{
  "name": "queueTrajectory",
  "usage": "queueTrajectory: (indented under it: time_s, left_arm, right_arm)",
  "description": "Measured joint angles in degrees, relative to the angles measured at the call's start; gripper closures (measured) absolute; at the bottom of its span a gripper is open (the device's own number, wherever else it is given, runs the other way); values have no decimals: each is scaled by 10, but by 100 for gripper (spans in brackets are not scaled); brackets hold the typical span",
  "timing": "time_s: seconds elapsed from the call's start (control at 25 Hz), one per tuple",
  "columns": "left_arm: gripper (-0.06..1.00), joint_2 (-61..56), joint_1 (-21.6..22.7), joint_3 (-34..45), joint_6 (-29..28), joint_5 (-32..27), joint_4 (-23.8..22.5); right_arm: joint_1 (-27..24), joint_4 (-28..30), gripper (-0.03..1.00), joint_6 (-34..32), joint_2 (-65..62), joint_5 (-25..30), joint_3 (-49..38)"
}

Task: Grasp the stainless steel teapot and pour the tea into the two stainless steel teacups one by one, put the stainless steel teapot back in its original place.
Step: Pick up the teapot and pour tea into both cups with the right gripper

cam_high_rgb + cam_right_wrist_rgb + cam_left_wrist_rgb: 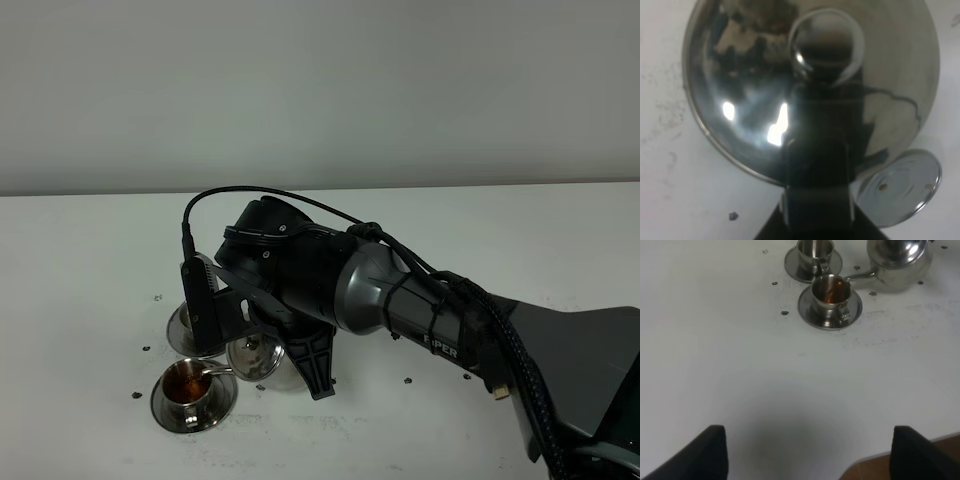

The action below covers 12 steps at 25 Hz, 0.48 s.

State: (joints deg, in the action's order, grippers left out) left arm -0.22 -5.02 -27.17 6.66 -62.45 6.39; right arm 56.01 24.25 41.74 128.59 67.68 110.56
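Black right jaws, pinched shut, hold the teapot (755, 85) by what must be its loop handle, which they hide just below the round lid knob (826, 45). Mirror-bright and flaring, the pot is off its flat coaster (900, 187), just beside it, so the thin spout (860, 275) reaches the tea-filled cup (188, 385) at eight o'clock. At ten o'clock the second cup (815, 249) stands on its saucer (795, 267), likely next. Well apart, the left jaws gape empty above the white counter (740, 390).
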Motion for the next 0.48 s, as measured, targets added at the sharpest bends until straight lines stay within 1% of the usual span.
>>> queueTrajectory:
  time_s: [0.48]
  left_arm:
    - [29, 0, 0, 0, -1, 0, 0]
  right_arm:
    - [1, 3, 89, -2, 0, 3, 1]
